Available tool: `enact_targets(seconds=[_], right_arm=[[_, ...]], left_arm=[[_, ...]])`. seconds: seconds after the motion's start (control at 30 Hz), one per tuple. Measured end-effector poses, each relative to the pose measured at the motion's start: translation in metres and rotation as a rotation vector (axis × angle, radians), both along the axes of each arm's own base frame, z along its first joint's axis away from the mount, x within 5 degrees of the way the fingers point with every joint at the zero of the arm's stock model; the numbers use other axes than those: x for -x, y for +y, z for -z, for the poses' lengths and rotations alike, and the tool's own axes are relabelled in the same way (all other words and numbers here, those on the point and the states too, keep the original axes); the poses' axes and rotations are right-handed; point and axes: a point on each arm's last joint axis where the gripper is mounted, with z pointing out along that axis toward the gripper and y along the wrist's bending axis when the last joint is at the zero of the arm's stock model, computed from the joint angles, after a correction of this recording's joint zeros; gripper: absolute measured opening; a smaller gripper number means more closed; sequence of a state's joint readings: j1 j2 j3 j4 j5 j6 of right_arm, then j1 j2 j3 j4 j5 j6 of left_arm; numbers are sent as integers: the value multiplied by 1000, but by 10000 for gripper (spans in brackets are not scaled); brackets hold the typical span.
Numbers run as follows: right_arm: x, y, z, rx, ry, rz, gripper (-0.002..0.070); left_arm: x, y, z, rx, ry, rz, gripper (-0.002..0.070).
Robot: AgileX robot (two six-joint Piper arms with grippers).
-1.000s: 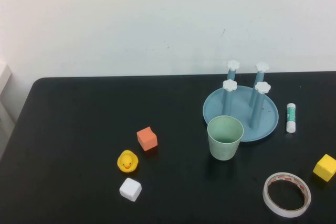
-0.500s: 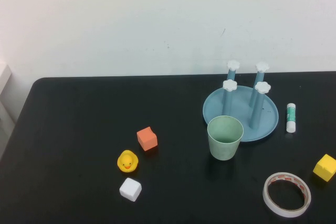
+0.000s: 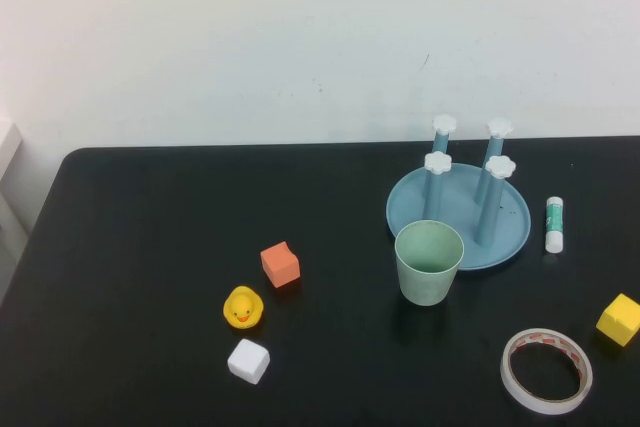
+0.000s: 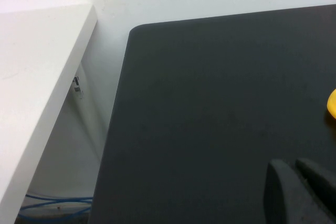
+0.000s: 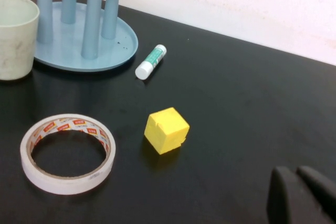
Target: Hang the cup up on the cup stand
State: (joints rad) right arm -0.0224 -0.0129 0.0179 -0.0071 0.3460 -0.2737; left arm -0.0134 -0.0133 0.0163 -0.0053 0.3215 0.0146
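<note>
Above table edges — both pincers (image 4: 302, 192) (image 5: 302, 195) apparently closed, empty.

Cup (image 3: 429, 262) upright on the table (image 3: 150, 247), just in front of the cup stand (image 3: 458, 212). Glue stick (image 3: 554, 224) right of the stand; tape roll (image 3: 546, 370) and right-hand cube (image 3: 619, 319) nearer the front. Left of the cup: a cube (image 3: 280, 264), duck (image 3: 243, 307), another cube (image 3: 248, 360).
</note>
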Motion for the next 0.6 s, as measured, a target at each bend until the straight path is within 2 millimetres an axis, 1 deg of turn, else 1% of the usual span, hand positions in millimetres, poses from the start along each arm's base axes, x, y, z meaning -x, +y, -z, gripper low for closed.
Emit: enact_targets(seconds=[0.4, 0.5, 0.6], right_arm=[[0, -1, -1, 20, -10, 2, -1], [-1, -1, -2, 26, -42, 2, -1], [-4, -1, -10, 30, -139, 1, -1]], left_arm=[[-1, 0, -2, -5, -21, 1, -1], [-2, 0, -6, -4, -69, 1, -1], [-3, 0, -17, -1, -192, 0, -1]])
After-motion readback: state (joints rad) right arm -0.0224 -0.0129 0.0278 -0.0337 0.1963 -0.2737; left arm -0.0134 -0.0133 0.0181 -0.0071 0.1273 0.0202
